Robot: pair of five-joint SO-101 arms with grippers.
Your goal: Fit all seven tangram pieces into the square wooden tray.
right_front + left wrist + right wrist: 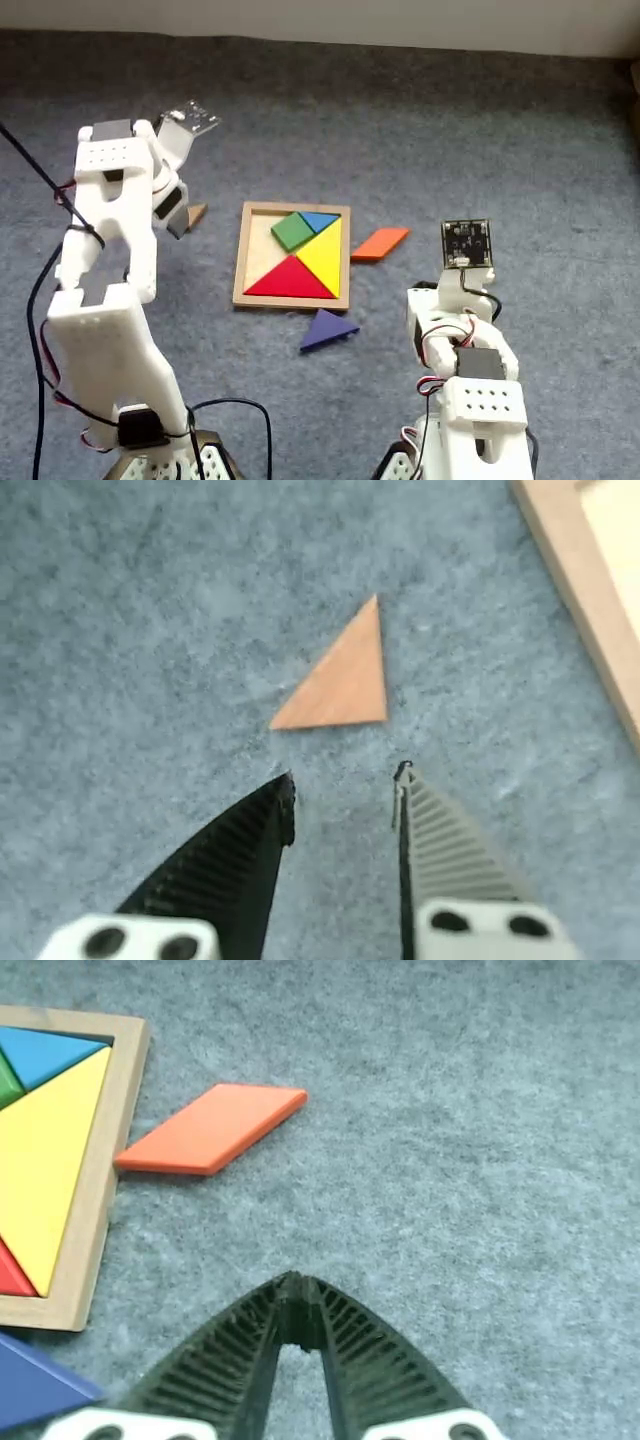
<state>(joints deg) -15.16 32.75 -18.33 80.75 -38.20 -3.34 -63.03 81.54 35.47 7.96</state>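
Observation:
The square wooden tray [240, 270] lies mid-carpet holding green, blue, yellow and red pieces. A plain wooden triangle [340, 677] rests on the carpet left of the tray [575, 580], partly hidden by the left arm in the high view [196, 213]. My left gripper [343, 780] hovers open just short of it, holding nothing. An orange parallelogram [212, 1127] lies right of the tray [100, 1190], also [380, 243]. A dark blue triangle [327, 329] sits in front of the tray. My right gripper [297, 1282] is shut and empty, back from the parallelogram.
Grey-blue carpet covers the whole surface, with open room behind the tray and to the far right. The left arm [115, 230] towers over the carpet left of the tray; the right arm [465, 340] stands at front right.

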